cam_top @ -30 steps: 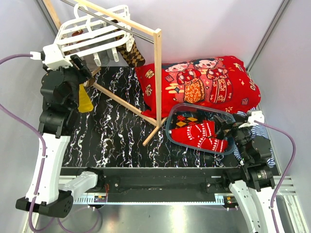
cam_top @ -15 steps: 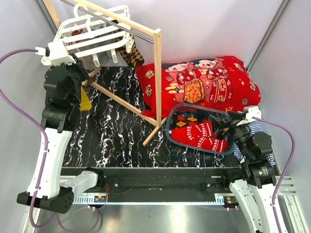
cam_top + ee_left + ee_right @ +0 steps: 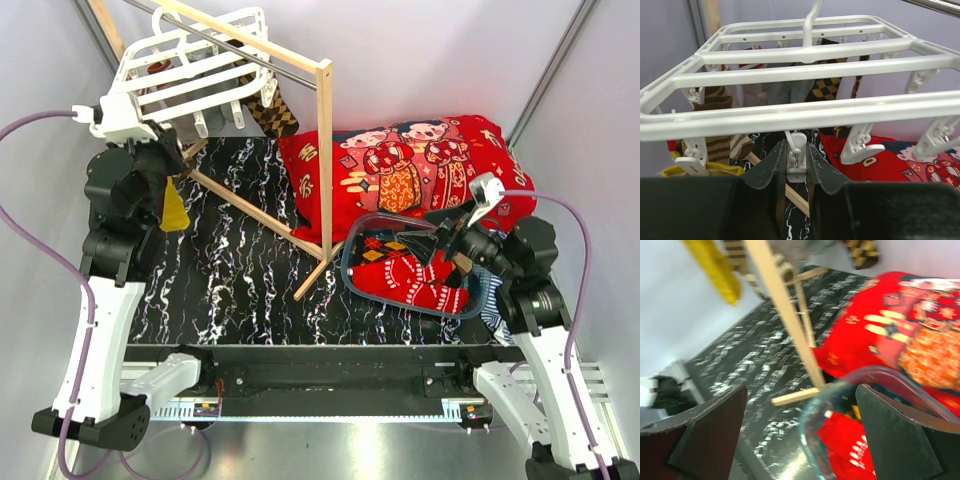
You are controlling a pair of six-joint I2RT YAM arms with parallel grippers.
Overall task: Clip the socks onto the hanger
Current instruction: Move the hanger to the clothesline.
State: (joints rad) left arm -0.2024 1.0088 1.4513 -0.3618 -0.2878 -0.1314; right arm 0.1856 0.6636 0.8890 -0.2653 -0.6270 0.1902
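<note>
The white hanger (image 3: pixel 190 70) hangs at the back left, with a mustard yellow sock (image 3: pixel 175 210) and a brown diamond sock (image 3: pixel 270 115) clipped under it. My left gripper (image 3: pixel 172 160) is just below its near edge. In the left wrist view the left gripper (image 3: pixel 796 167) is shut on one small white clip (image 3: pixel 796 150) of the hanger (image 3: pixel 805 75); a striped sock (image 3: pixel 717 147) hangs behind. Red socks with white marks (image 3: pixel 410 280) and an argyle sock (image 3: pixel 385 245) lie in a clear tray (image 3: pixel 350 270). My right gripper (image 3: pixel 440 240) is open above the tray, empty (image 3: pixel 800 430).
A bare-wood rack (image 3: pixel 325 150) stands across the middle, its foot by the tray's left rim (image 3: pixel 810 415). A big red cartoon blanket (image 3: pixel 420 165) lies behind the tray. A blue-white striped cloth (image 3: pixel 490 305) lies at the right edge.
My right arm has lifted and swung left from over the tray's right end to further over the tray. My left gripper stays under the hanger's near edge, shifted slightly.
</note>
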